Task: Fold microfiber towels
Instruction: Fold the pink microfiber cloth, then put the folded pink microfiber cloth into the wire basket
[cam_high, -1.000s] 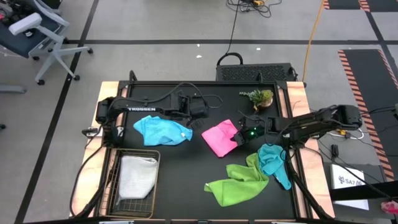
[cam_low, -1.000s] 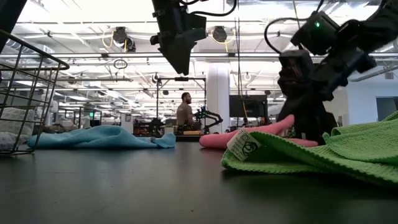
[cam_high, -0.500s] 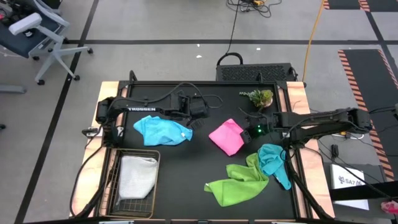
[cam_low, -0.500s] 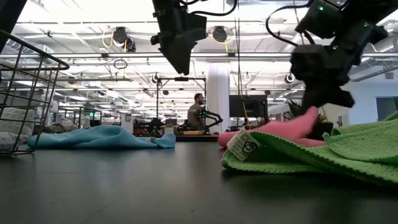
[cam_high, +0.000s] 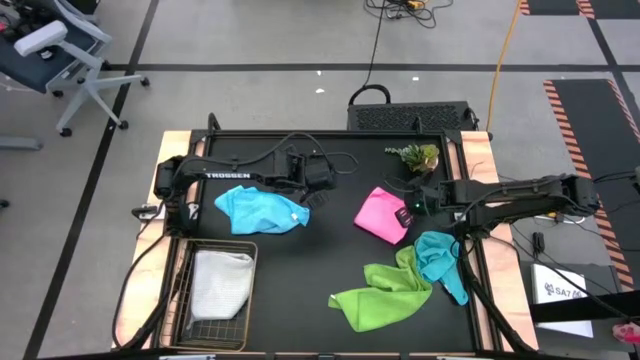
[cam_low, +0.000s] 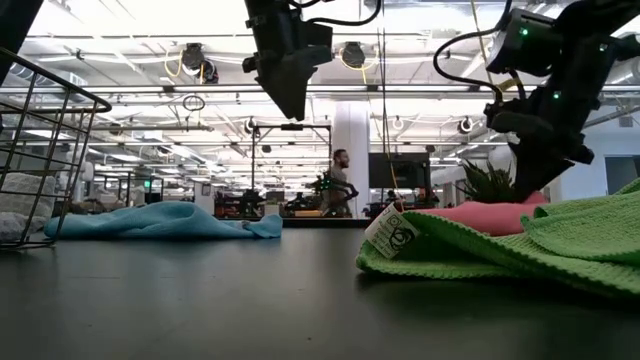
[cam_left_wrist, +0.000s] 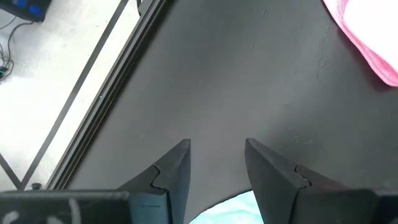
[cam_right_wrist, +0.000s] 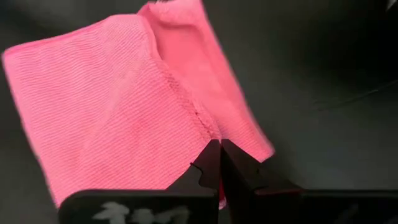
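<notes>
The pink towel (cam_high: 379, 212) lies folded over itself on the black table, right of centre. My right gripper (cam_high: 408, 212) is shut on its right side, also seen in the low view (cam_low: 528, 190). My left gripper (cam_high: 303, 197) hangs open high above the table (cam_low: 290, 100), over the right end of the light blue towel (cam_high: 260, 210), touching nothing. The lime green towel (cam_high: 380, 290) and the teal towel (cam_high: 438, 258) lie crumpled at the near right, the teal partly on the green. My right gripper pinches the pink towel's edge (cam_right_wrist: 210, 135) between its two shut fingers, where a hemmed upper layer (cam_right_wrist: 183, 102) lies over a lower one. The fingers slant down from the table's right side. The rest of the towel lies on the table (cam_low: 470, 215).
A wire mesh basket (cam_high: 185, 300) at the near left holds a pale grey-white towel (cam_high: 222, 282). A small potted plant (cam_high: 416, 155) stands at the far right, close behind my right arm. The table's middle (cam_high: 320, 260) is bare. In the low view a person moves in the room behind.
My right gripper has gone toward the table's right edge and tipped steeply downward, staying shut. The pink towel has slid right with it, its held end lifted on the way, and now lies in a smaller, more compact shape.
</notes>
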